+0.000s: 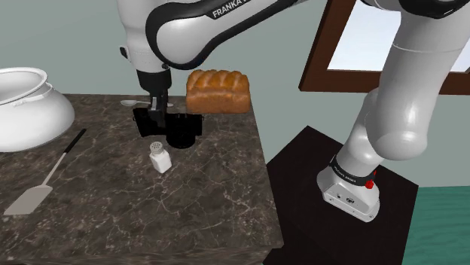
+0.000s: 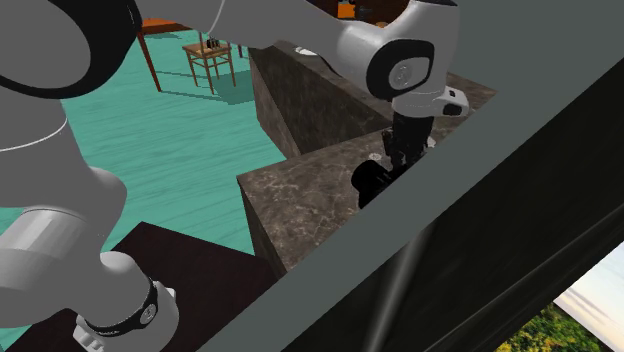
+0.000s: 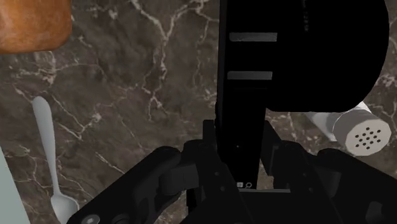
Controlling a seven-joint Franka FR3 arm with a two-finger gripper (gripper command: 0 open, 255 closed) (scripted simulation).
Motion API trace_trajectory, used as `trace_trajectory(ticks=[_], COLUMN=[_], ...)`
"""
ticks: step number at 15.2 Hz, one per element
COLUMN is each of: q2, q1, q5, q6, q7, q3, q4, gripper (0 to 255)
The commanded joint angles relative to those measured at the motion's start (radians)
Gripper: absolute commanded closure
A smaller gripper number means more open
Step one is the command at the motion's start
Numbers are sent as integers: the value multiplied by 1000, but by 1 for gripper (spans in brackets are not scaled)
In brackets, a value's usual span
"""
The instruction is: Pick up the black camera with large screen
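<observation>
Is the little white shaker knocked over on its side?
No, the white shaker stands upright on the dark veined counter, its holed cap on top, just in front of the black camera.

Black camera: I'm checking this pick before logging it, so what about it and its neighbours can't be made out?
1. Shoulder view: the gripper covers the middle of the black camera; black on black, their edges merge.
2. Wrist view: the camera runs off the edge and hides part of the shaker.
3. Second exterior view: a dark beam cuts off the table beyond the camera.
4. Shoulder view: the edge crops the white pot.
</observation>
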Motion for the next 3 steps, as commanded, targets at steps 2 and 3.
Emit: trace_trajectory(ticks=[2, 3], q2=[-11, -11], q1=[0, 0], q5=[5, 5], q6=[-27, -27], q7=[-2, -2], q3=[2, 2], q4=[17, 17], gripper=[255, 255])
